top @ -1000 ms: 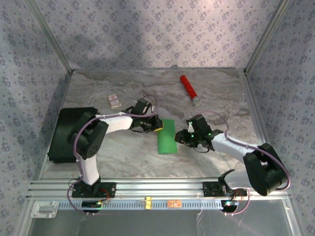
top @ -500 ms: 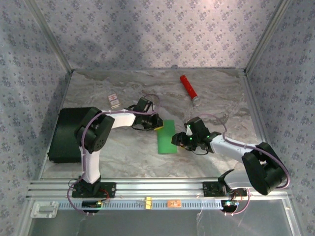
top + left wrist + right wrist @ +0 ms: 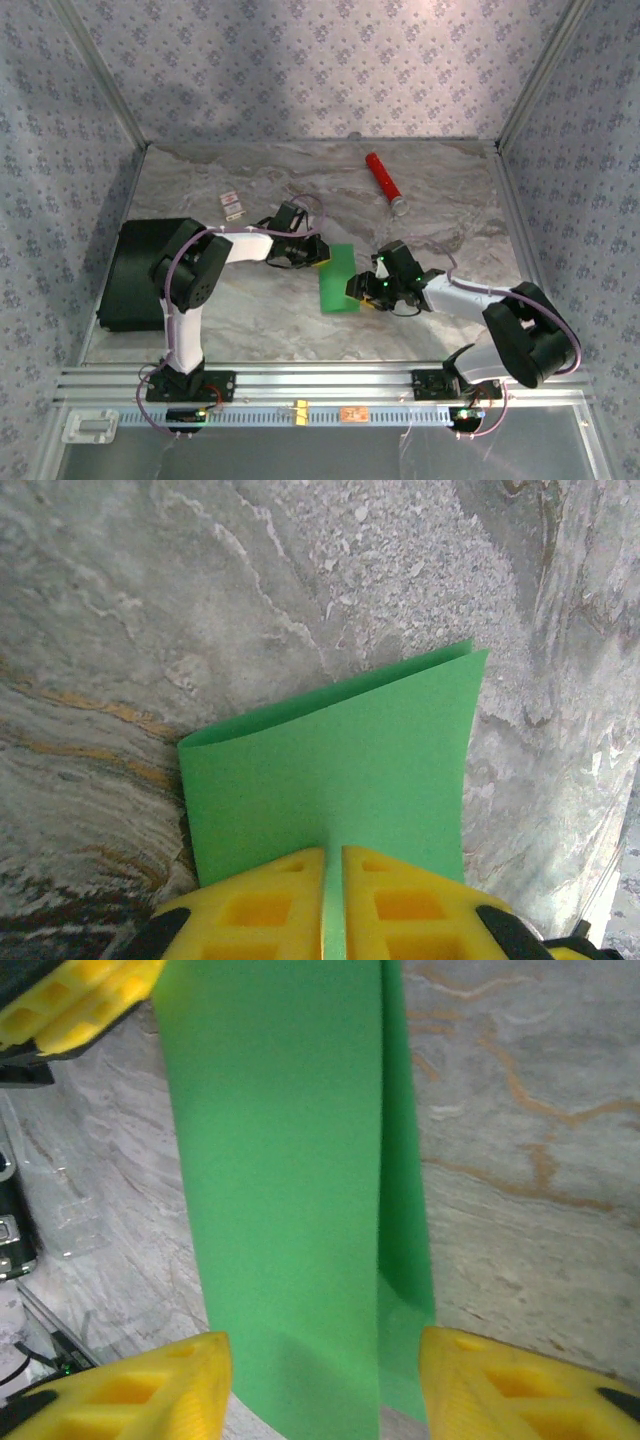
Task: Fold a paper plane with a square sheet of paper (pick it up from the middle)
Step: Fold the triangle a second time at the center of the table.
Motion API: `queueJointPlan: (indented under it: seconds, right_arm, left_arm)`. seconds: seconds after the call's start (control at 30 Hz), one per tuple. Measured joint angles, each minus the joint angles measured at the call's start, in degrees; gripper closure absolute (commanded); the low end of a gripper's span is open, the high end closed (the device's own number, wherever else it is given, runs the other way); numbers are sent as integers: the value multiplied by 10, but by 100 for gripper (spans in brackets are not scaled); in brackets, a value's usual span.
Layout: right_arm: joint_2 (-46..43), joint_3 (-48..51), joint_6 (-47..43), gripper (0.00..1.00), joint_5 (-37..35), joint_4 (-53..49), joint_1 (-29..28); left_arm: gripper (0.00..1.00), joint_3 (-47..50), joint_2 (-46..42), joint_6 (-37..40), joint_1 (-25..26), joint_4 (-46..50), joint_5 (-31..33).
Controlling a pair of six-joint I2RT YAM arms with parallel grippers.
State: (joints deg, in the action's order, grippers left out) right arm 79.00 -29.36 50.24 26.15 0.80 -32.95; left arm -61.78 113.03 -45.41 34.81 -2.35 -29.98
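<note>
marble table | left gripper low, clamped on green paper | right gripper low, spread wide astride its end

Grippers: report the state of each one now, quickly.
Left gripper: closed on the folded green paper sheet.
Right gripper: open, one finger on either side of the sheet, not clamping it.

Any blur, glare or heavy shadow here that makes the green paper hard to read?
Top external: sharp, no glare, a soft shadow across the back wall; green paper clear. Left wrist: table veining crisp, paper evenly lit, left gripper soft at the bottom edge. Right wrist: paper near the lens and soft, a darker strip along its right edge, right gripper blurred.
</note>
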Motion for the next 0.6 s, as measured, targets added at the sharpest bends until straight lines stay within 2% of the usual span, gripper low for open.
queueJointPlan:
  seconds: [0.47, 0.6]
  right_arm:
    - [51, -5, 22, 53, 43, 86, 21]
    - [70, -10, 24, 56, 59, 110, 33]
  left_arm:
    - [87, -3, 0, 5, 0, 4, -2]
    - [87, -4, 0, 6, 0, 7, -3]
